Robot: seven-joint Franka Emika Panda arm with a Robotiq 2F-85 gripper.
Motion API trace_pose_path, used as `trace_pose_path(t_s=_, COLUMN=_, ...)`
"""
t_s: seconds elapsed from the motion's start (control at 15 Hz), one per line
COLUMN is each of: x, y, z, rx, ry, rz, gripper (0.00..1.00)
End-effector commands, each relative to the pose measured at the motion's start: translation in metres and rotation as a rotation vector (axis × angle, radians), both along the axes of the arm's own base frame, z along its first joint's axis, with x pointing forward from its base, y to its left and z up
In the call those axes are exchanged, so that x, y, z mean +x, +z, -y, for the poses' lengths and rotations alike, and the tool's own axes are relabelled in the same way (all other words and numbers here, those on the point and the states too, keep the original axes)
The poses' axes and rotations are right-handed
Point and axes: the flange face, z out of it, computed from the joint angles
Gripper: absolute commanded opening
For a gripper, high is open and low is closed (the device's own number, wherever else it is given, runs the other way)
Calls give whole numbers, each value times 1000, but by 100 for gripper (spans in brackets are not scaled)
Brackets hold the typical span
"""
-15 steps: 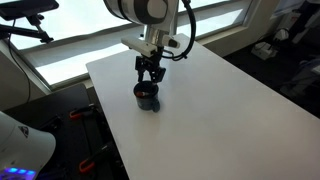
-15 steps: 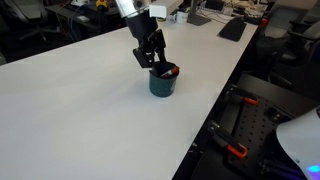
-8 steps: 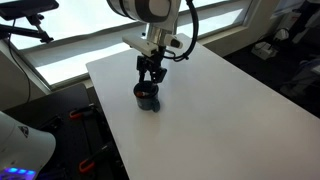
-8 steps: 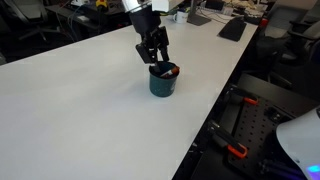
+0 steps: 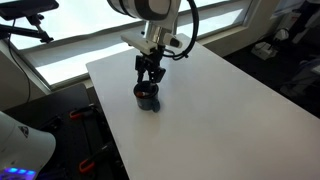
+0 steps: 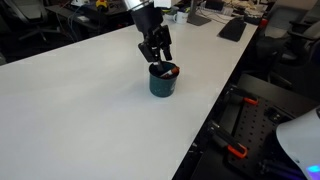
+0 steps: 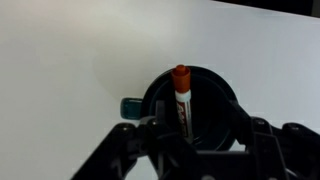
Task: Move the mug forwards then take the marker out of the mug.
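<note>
The dark navy mug (image 5: 147, 97) stands upright on the white table (image 5: 200, 110), near its edge; it also shows in an exterior view (image 6: 161, 84). A red marker (image 6: 172, 71) leans inside it with its tip sticking out over the rim. In the wrist view the mug (image 7: 226, 98) is seen from above, with the marker (image 7: 182, 93) upright in its middle and the handle (image 7: 130, 106) to the left. My gripper (image 5: 150, 79) hangs just above the mug's opening (image 6: 159, 62), open and empty, its fingers (image 7: 196, 142) spread on either side of the rim.
The table's edge (image 6: 215, 100) runs close beside the mug, with floor and red clamps below. A keyboard (image 6: 232, 28) and desk clutter lie at the far end. A window (image 5: 80, 40) runs behind the table.
My gripper has shifted slightly up and away over the mug. The mug and marker have not moved.
</note>
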Motion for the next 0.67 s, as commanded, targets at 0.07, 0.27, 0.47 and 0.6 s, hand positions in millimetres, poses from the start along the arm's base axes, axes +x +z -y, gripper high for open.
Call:
trace_pose_path(t_s=0.07, x=-5, y=-10, z=4, rx=8, ry=-11, rz=-47, gripper=59)
trace_pose_path(t_s=0.27, x=-7, y=-23, z=8, rx=15, ry=-8, rz=-72, gripper=55)
trace_pose_path(t_s=0.47, x=-10, y=-32, z=10, rx=23, ry=1, rz=-90, gripper=53)
trace_pose_path(t_s=0.6, x=-12, y=-35, z=11, rx=23, ry=5, rz=-100, gripper=37)
